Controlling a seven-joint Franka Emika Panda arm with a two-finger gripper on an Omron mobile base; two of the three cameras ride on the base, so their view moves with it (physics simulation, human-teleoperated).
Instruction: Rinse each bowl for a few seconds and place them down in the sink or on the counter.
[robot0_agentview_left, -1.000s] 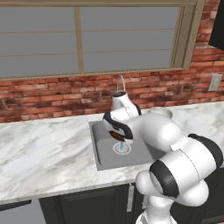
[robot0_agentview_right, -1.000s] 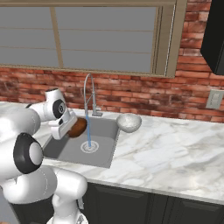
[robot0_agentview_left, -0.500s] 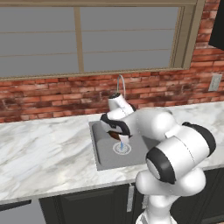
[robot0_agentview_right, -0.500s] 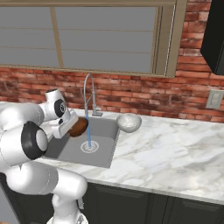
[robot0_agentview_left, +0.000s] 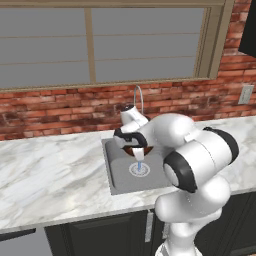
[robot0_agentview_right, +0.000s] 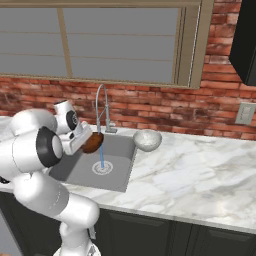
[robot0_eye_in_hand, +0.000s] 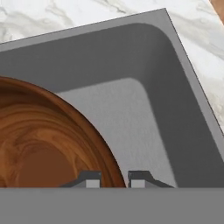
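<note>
Hand (robot0_eye_in_hand: 113, 178) clamped narrow on rim of brown bowl (robot0_agentview_right: 93, 142), held over sink (robot0_agentview_right: 122, 172) so stream reaches it. Grey bowl (robot0_agentview_right: 147, 139) parked on table (robot0_agentview_right: 200, 170) beside sink, apparently awaiting rinse.

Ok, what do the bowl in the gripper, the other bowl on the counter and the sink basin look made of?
Held bowl: looks like polished wood, reddish-brown with swirling grain. Other bowl: pale grey-white, possibly glazed ceramic or stone; too small to be sure. Sink: matte grey, probably metal, plain and even in tone. Counter: white marble look with grey veins.
</note>
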